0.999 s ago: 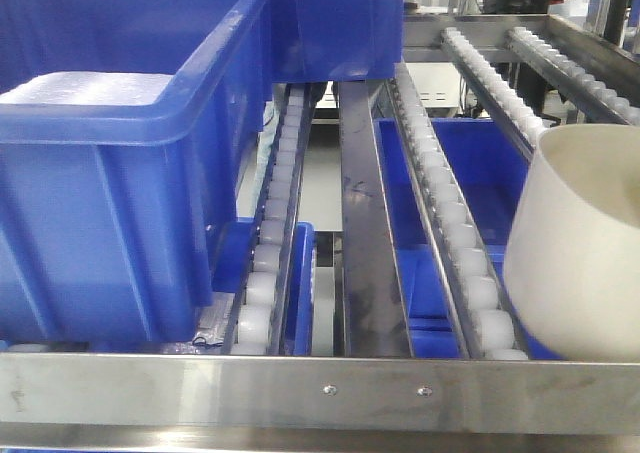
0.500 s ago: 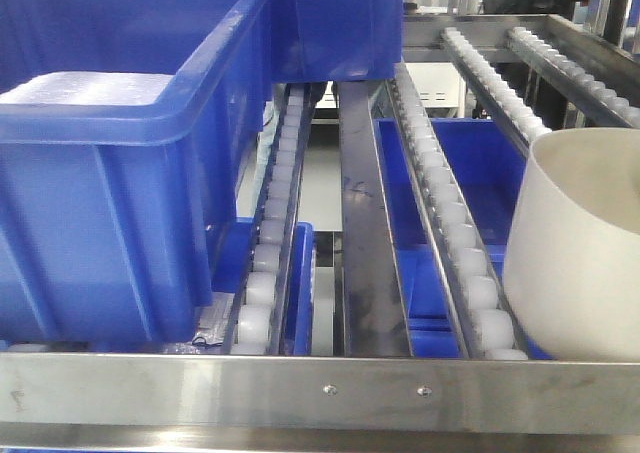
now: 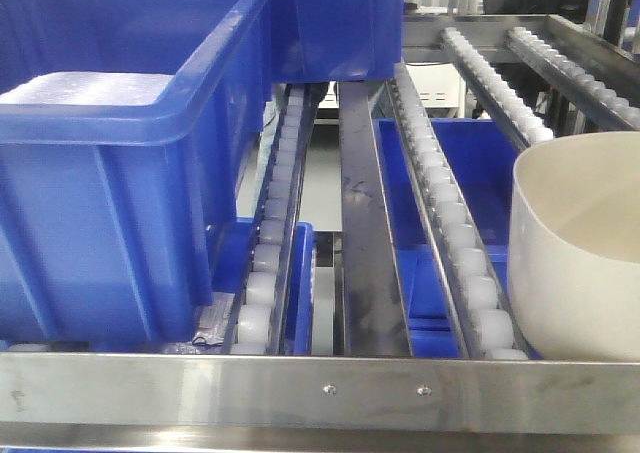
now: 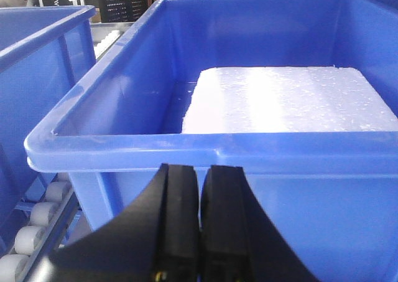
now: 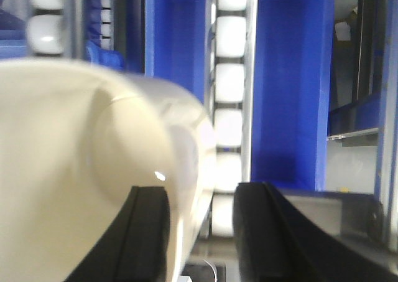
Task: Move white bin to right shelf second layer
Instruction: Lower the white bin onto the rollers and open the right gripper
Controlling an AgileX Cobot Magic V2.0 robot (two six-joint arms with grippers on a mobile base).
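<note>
Left tool (image 4: 200, 232) has its fingers pressed together; right tool (image 5: 200, 235) fingers spread, straddling a wall

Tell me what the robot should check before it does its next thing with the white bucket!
1. Right gripper has the white bin: ok, one finger sits inside the wall and one outside.
2. Bin is over the roller level: ok, at its right side behind the front bar.
3. Bin sits flat: not ok, its mouth looks tilted.
4. Bin's bottom is resting on the rollers: cannot tell, the front bar hides it.
5. Left gripper is out of the way: ok, shut and empty beside the blue crate.
</note>
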